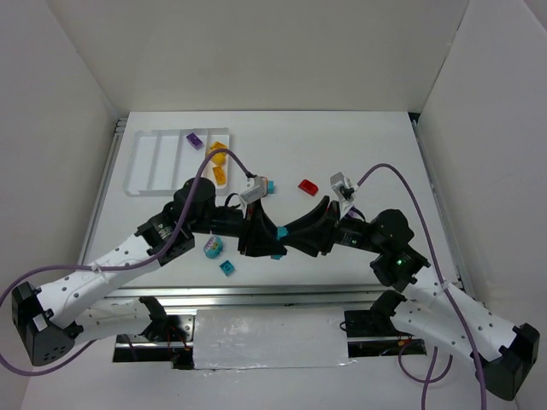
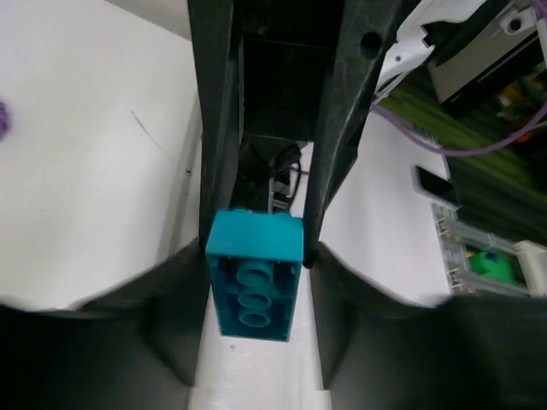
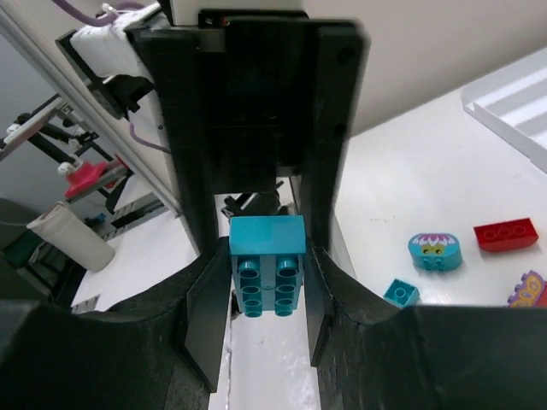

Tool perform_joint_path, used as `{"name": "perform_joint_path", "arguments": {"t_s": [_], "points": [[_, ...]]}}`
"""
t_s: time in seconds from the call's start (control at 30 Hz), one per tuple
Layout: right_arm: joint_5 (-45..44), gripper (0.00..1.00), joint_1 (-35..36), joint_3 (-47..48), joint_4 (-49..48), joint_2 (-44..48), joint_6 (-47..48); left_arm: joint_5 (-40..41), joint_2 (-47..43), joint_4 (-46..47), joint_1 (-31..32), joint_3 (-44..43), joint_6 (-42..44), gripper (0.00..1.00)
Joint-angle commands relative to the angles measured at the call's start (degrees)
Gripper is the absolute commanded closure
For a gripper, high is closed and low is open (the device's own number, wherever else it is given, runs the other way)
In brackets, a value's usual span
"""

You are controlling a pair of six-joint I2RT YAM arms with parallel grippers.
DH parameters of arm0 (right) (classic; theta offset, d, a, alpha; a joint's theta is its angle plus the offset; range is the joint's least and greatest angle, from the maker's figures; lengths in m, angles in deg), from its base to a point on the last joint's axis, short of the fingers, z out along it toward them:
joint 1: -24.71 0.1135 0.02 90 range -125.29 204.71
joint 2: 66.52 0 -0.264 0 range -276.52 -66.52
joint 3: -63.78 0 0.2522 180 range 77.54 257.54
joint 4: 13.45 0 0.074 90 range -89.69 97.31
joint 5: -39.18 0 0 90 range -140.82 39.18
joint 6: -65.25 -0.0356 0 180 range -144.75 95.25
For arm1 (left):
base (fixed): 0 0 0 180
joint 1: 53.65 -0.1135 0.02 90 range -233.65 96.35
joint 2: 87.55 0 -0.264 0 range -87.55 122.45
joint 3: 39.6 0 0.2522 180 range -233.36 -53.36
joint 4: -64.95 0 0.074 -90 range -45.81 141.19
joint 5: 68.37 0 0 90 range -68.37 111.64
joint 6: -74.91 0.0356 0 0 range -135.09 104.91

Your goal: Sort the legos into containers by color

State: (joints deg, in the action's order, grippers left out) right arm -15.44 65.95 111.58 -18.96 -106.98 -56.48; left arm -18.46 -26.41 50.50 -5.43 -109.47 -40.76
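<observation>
A teal brick (image 1: 280,232) hangs above the table's near middle, where both grippers meet tip to tip. My right gripper (image 3: 268,282) is shut on the teal brick (image 3: 267,272), its pads pressed on both long sides, studs facing the camera. My left gripper (image 2: 256,260) surrounds the same brick (image 2: 254,282) from the opposite end. Its jaws stand narrowly apart, and a thin strip of table shows beside the brick. The white tray (image 1: 145,162) lies at the far left, with a purple brick (image 1: 196,139) and yellow bricks (image 1: 219,162) in its right-hand compartments.
A red brick (image 1: 308,186) lies beyond the grippers. A teal brick with a face (image 1: 213,248) and a small teal brick (image 1: 226,266) sit near the left arm. They show again in the right wrist view as the face brick (image 3: 435,252), small teal brick (image 3: 400,292) and red brick (image 3: 506,234).
</observation>
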Motion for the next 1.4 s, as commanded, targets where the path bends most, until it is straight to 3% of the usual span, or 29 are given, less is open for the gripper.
{"name": "perform_joint_path", "arguments": {"t_s": [0.0,0.03,0.07,0.1,0.2,0.23,0.3,0.33,0.4,0.5,0.53,0.6,0.67,0.77,0.87,1.03,1.13,1.37], "points": [[-1.3,1.00,-0.6,2.9,-4.1,-0.7,1.5,-5.6,-1.2,7.9,0.6,0.5,-0.5,0.67],[-1.4,1.00,-0.7,2.9,-4.0,-0.8,1.7,-5.4,-1.5,7.9,0.6,0.6,-0.4,0.78],[-1.4,1.00,-0.9,2.8,-4.0,-0.8,1.8,-4.7,-1.8,7.5,0.6,0.6,-0.2,0.94],[-1.4,1.00,-1.3,2.6,-4.3,-0.7,1.7,-4.4,-2.3,7.0,0.6,0.4,0.5,1.00],[-1.8,1.00,-2.5,2.6,-4.4,-0.3,1.2,-3.2,-2.7,5.6,0.3,-0.2,1.9,1.00],[-2.1,0.76,-2.9,2.7,-4.0,-0.2,1.1,-2.1,-2.6,4.8,0.0,-0.7,2.0,1.00],[-3.5,0.18,-4.2,3.0,-2.4,-0.1,0.5,1.8,-2.0,1.1,-0.7,-2.8,2.6,1.00],[-4.6,0.01,-4.8,3.0,-1.3,0.6,0.5,3.7,-1.6,-1.5,-2.1,-3.9,2.7,1.00],[-9.7,0.00,-6.1,3.0,2.5,1.8,-0.1,8.1,-0.1,-7.6,-5.0,-6.8,2.4,1.00],[-16.8,0.00,-8.7,2.6,9.1,4.5,-1.3,15.5,4.3,-13.4,-15.9,-11.0,-1.6,1.00],[-23.2,0.00,-9.1,2.5,11.0,5.7,-2.3,19.1,6.3,-18.5,-22.8,-12.7,-2.6,1.00],[-28.4,0.00,-9.2,2.3,15.0,6.7,-2.7,24.8,12.8,-23.4,-28.3,-17.8,-4.6,1.00],[-29.3,0.00,-9.2,2.4,17.8,7.0,-3.5,36.5,17.6,-28.6,-34.2,-21.5,-6.1,1.00],[-27.6,0.00,-9.3,1.6,18.8,7.7,-3.7,47.9,28.9,-32.5,-41.5,-32.5,-9.5,1.00],[-25.6,0.00,-9.3,0.8,20.8,8.9,-3.7,48.5,45.4,-33.5,-47.8,-43.6,-11.6,1.00],[-22.1,0.00,-9.3,-0.5,23.5,11.1,-3.3,51.7,62.4,-38.3,-54.1,-65.5,-12.0,1.00],[-20.9,0.00,-9.3,-1.1,24.1,11.3,-3.0,51.3,69.4,-36.9,-56.0,-70.3,-10.4,0.98],[-18.0,0.00,-9.3,-1.0,23.1,8.0,-2.3,48.3,74.9,-26.6,-57.0,-66.6,-5.9,0.87]]}}
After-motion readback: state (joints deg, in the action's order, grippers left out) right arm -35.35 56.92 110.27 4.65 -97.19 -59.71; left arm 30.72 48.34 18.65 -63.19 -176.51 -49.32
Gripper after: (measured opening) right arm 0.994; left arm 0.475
